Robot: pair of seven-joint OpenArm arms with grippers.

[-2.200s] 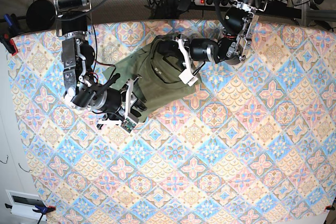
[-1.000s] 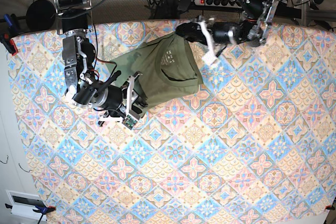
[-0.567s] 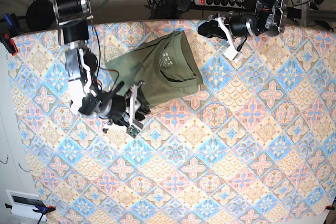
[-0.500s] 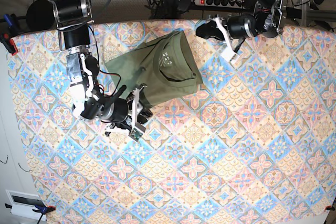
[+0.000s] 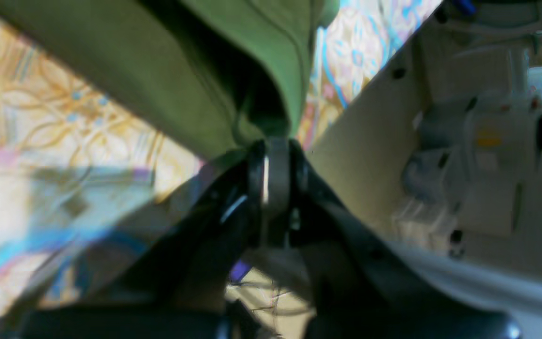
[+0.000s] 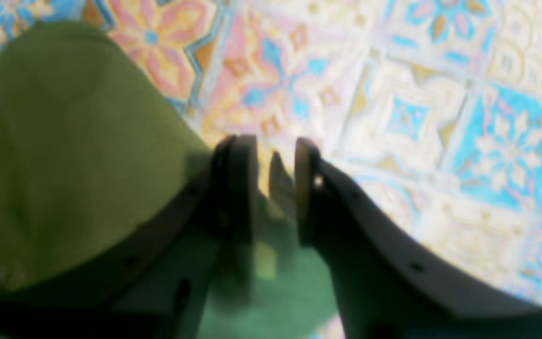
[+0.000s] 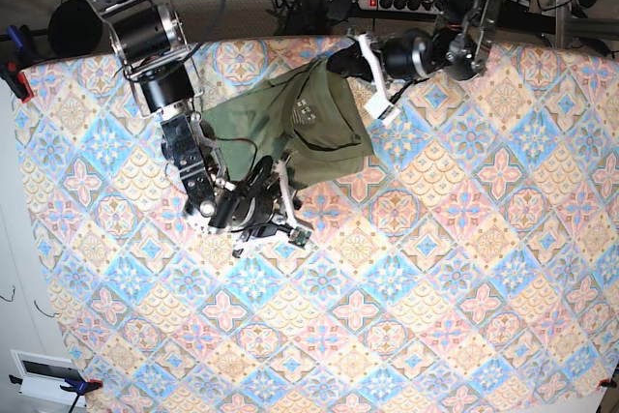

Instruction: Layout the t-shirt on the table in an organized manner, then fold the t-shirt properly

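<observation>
The olive-green t-shirt lies rumpled on the far left part of the table. My left gripper reaches in from the far right and is shut on the shirt's far edge. In the left wrist view its jaws pinch a fold of green fabric raised above the cloth. My right gripper sits at the shirt's near edge. The right wrist view shows its fingers a little apart with tablecloth and the shirt's green edge between them, and the t-shirt to their left and beneath them.
A power strip and cables lie beyond the table's far edge. Clamps hold the cloth at the left edge. A white box sits off the near left corner. Patterned cloth stretches to the right and towards the front.
My left gripper swung back from beyond the shirt to its far edge and shut on it. The right arm slid right along the near edge. The shirt is more bunched.
</observation>
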